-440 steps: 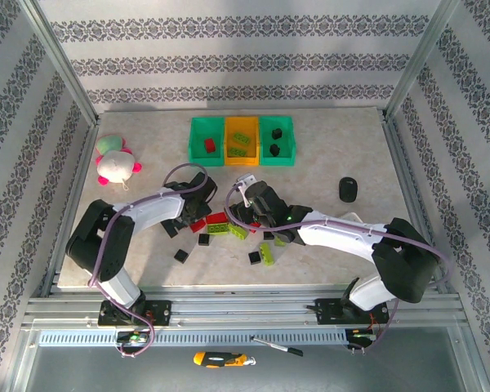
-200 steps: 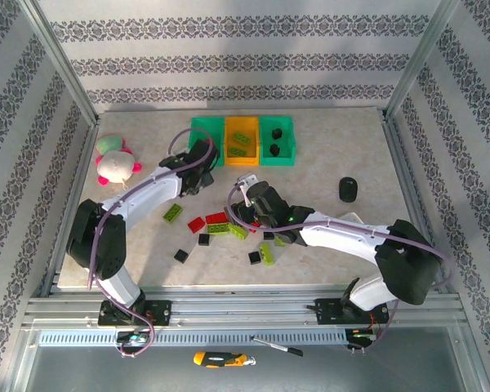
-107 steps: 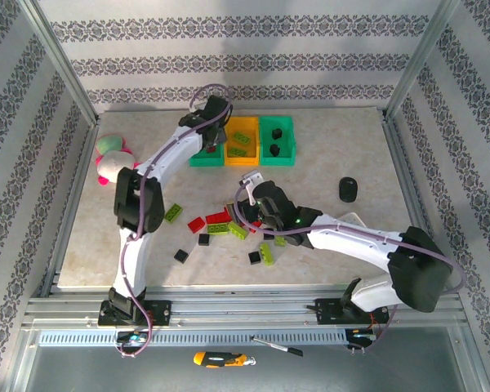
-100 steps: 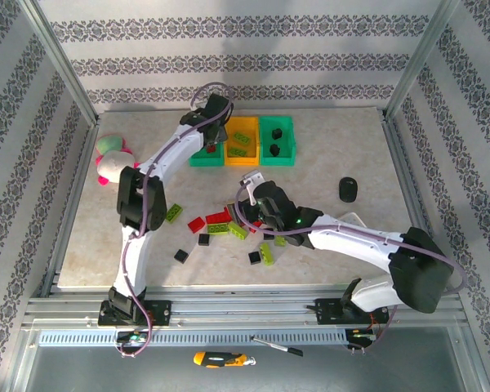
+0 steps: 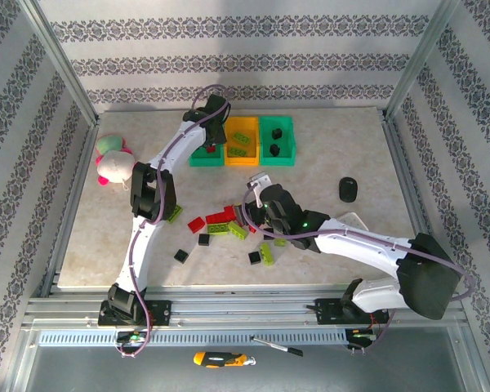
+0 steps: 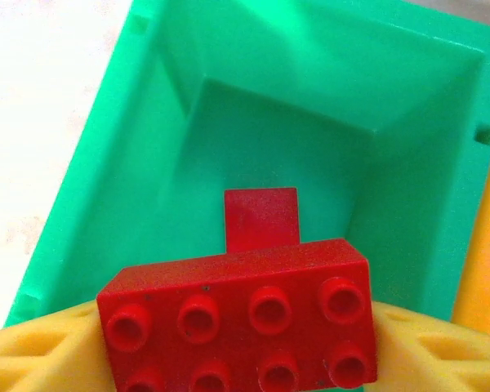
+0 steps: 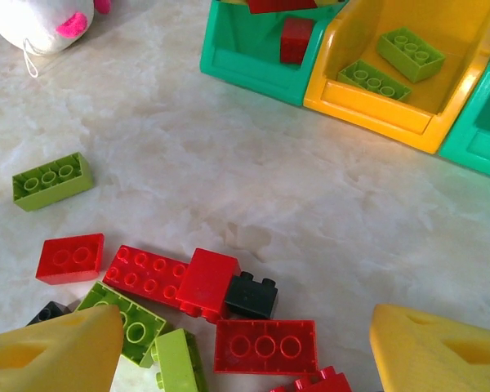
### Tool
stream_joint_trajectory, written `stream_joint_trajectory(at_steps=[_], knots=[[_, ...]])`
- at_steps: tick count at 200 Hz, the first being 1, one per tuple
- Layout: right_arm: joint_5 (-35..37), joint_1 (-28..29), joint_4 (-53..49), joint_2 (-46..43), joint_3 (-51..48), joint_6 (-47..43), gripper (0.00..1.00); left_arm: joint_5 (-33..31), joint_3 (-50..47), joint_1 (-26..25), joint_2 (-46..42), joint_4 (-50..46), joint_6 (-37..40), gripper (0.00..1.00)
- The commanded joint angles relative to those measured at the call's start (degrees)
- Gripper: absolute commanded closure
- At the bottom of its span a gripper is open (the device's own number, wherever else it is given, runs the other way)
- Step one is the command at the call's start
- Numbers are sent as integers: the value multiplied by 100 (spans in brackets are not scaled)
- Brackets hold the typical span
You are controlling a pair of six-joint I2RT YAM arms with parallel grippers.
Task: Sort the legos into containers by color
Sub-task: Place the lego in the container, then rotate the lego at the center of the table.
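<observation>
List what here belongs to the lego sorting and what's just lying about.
Job:
- bins
- red brick, held over the left green bin
- loose bricks, red, green and black
- binned bricks

Lying about:
- plush toy
- black oval thing
- yellow-handled tool
- pen

A pink, white and green plush toy (image 5: 114, 161) lies at the left edge of the marbled desk (image 5: 351, 139), well apart from a small black oval object (image 5: 348, 189) on the right. Below the desk's near edge lies a yellow-and-black tool (image 5: 219, 358).
</observation>
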Motion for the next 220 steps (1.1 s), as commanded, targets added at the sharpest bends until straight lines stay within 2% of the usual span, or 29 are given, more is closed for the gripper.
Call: stream_joint_trajectory(at_steps=[1,23,51,80,101,129,173,195,220], knots=[[60,-63,23,-125,-44,101,21,47,291,66,-106,-296,43,15],[72,-72,8,-221,-42,99,21,94,290,69,-326,-343,102,0],[210,-89,6,-258,-75,197,21,57,180,23,-716,-453,266,1],[359,-146,-151,-141,-36,409,21,32,-332,-83,-1335,-457,524,1],[511,-241,-563,6,133,628,21,-33,-1192,-199,-1992,-157,645,1],[527,-409,-1079,251,325,901,22,102,-2948,-352,-3105,650,550,1],[265,-777,-2343,830,874,1592,26,410,-5429,-632,-4642,1558,-139,1],[93,-911,-2650,1042,980,1629,33,661,-6391,-712,-5219,1679,-622,1],[-237,-1012,-2968,1219,1116,1463,33,766,-7238,-821,-5834,1678,-936,0]])
